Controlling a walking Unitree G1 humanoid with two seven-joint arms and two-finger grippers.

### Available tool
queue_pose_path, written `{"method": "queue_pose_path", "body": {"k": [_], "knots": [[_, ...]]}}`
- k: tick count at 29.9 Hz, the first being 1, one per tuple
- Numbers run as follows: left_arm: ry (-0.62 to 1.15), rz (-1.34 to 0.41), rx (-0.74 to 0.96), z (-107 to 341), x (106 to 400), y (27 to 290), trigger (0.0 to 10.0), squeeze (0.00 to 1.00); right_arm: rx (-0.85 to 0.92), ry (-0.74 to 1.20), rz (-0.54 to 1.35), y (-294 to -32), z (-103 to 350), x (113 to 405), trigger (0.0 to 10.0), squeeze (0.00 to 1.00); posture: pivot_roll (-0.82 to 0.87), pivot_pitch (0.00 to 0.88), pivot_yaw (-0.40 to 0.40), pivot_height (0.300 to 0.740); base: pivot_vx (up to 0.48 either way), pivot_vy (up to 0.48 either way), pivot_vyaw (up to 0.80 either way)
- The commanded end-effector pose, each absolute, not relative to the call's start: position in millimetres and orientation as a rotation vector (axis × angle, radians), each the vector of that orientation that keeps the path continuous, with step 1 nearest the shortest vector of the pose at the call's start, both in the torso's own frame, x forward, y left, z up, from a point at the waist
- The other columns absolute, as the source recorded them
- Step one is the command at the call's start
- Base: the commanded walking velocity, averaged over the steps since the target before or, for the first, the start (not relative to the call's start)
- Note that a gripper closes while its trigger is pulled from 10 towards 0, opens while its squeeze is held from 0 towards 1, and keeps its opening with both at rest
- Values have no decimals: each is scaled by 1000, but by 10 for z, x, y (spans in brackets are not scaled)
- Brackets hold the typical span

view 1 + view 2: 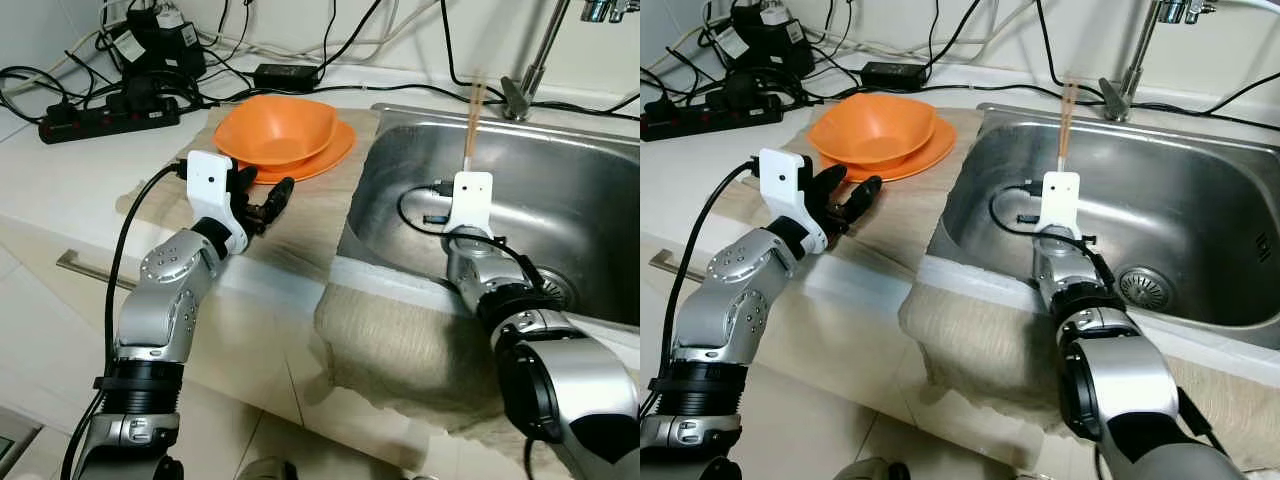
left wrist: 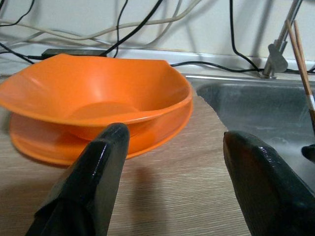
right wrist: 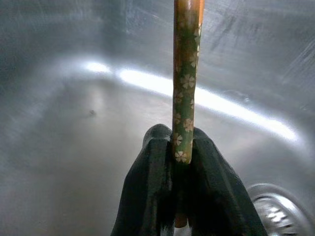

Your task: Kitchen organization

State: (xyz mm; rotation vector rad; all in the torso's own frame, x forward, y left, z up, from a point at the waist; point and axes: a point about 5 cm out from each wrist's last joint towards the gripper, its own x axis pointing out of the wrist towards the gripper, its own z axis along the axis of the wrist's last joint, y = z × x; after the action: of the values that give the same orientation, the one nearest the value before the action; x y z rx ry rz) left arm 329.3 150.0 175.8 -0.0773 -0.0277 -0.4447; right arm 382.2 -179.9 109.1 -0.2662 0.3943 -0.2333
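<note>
- Pinched tight, our right gripper has its jaws pressed on the lower end of the chopsticks, which stand upright over the steel sink, clear of its floor.
- Spread wide, our left gripper holds nothing; its jaws hover over the wooden board, aimed at the orange bowl just ahead.
- We count two chopsticks, pressed together as one bundle with a green flowered grip end.
- We count one orange bowl, resting on one orange plate, both on the board beside the sink.
- To do this step well, we judge we should keep the sticks vertical and the pinch firm while lifting them out over the sink rim, since a low hold on a long thin pair lets them pivot or slip apart.
- We should steer clear of the tap behind the sink.
- Farther out on the desk lie one power strip and tangled cables; a cloth hangs over the front edge.
</note>
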Motion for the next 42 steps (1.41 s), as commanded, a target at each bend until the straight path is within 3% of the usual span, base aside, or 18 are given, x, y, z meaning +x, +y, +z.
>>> {"method": "queue_pose_path", "body": {"k": [1, 6, 9, 18, 31, 42], "knots": [[-26, -422, -62, 1760, 3322, 1541, 10000, 0, -411, 500, -185, -1864, 843, 3689, 0, 0, 79, 0, 44, 740, 0, 0, 0], [-24, -416, -62, 1752, 3337, 1548, 10000, 0, -674, 525, -107, -1988, 803, 3651, 0, 0, 70, 0, 39, 740, 0, 0, 0], [-21, -416, -63, 1743, 3341, 1546, 10000, 0, -747, 522, -76, -2001, 823, 3662, 0, 0, 69, 0, 38, 740, 0, 0, 0], [-13, -404, -70, 1708, 3358, 1568, 10000, 0, -1122, 416, -51, -2175, 1263, 3860, 0, 0, 58, 0, 21, 740, 0, 0, 0], [-11, -403, -77, 1681, 3370, 1553, 10000, 0, -1490, 370, -66, -2389, 1597, 3944, 0, 0, 53, 0, 13, 740, 0, 0, 0], [-7, -406, -84, 1661, 3353, 1545, 10000, 0, -1674, 428, 7, -2456, 1402, 3849, 0, 0, 56, 0, 10, 740, 0, 0, 0]]}}
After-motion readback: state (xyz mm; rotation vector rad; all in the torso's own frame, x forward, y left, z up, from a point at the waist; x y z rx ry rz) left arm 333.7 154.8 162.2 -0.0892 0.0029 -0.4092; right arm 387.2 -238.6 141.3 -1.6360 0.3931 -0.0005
